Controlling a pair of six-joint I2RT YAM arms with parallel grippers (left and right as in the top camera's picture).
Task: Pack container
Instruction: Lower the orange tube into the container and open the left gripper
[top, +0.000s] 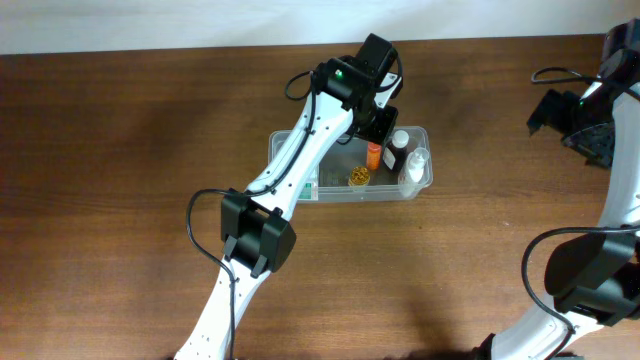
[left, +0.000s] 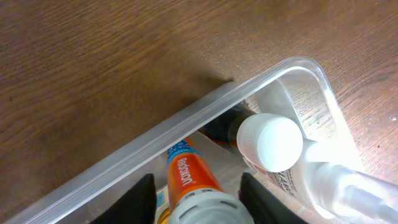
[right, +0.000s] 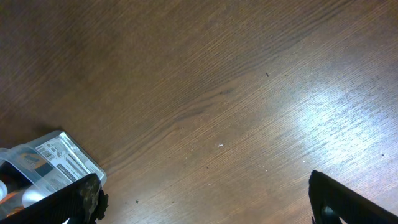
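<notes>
While left hand (left: 196, 194), parted, straddles orange tube (left: 185, 173) in container (left: 186, 121) | white-capped bottle (left: 269, 142) just beside | right hand (right: 208, 202) open

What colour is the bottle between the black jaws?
Orange bottle, best seen in the left wrist view.

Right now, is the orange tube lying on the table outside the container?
No: the left wrist view shows the orange tube inside the container, below its clear rim and beside a white-capped bottle.
</notes>
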